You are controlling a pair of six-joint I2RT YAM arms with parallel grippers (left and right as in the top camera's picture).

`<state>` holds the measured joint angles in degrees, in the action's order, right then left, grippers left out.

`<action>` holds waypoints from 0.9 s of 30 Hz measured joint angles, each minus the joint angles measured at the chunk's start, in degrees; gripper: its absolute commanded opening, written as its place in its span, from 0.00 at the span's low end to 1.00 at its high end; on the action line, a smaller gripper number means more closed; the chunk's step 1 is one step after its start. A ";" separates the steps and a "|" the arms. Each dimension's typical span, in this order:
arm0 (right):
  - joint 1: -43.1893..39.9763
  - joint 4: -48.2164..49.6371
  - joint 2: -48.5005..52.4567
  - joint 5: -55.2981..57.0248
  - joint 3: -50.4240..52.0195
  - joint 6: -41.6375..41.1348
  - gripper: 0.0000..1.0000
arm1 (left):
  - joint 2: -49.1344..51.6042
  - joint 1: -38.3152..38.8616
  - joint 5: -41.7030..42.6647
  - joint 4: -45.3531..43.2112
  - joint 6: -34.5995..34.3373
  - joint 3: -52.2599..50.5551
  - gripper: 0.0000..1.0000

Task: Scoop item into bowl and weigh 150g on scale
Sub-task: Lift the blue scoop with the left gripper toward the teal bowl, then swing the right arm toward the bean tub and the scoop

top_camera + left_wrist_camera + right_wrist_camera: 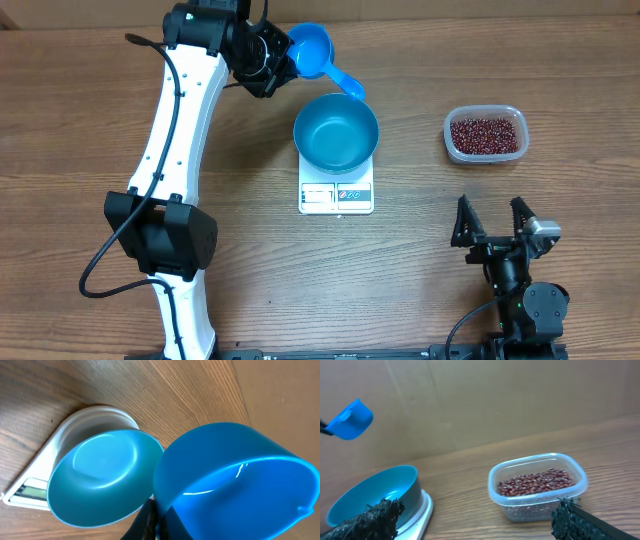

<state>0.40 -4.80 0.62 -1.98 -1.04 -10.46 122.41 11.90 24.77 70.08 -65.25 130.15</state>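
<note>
Your left gripper, clamped on the blue scoop, hangs at upper centre, its arm extended up the left side. Just below, the bowl sits on the scale. The beans lie in the tub, right of centre. Your right gripper, lower right, has its jaws apart.

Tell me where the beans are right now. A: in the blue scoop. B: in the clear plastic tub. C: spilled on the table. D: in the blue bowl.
B: the beans sit in the clear tub; the bowl and scoop show bare blue insides.
</note>
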 measured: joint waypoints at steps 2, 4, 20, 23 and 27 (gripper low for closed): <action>0.00 0.00 0.00 0.79 0.00 -0.04 1.00 | 0.00 0.00 0.00 0.22 -1.57 0.00 0.04; 0.02 0.04 0.00 1.25 0.00 0.00 1.00 | 0.00 0.00 0.00 0.28 -3.04 0.00 0.04; 0.02 19.21 -0.04 3.98 0.00 -4.13 1.00 | 0.00 0.00 -0.04 0.61 -8.39 0.00 0.04; 0.02 18.16 -0.02 4.61 -0.17 -7.34 1.00 | 0.00 0.00 -0.04 0.59 -8.39 0.00 0.04; 0.00 14.47 1.79 4.96 -3.02 -9.88 1.00 | 0.00 0.00 -0.04 0.57 -8.57 0.00 0.04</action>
<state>0.40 9.67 2.42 2.98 -4.05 -20.34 122.41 11.90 24.73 70.65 -73.82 130.15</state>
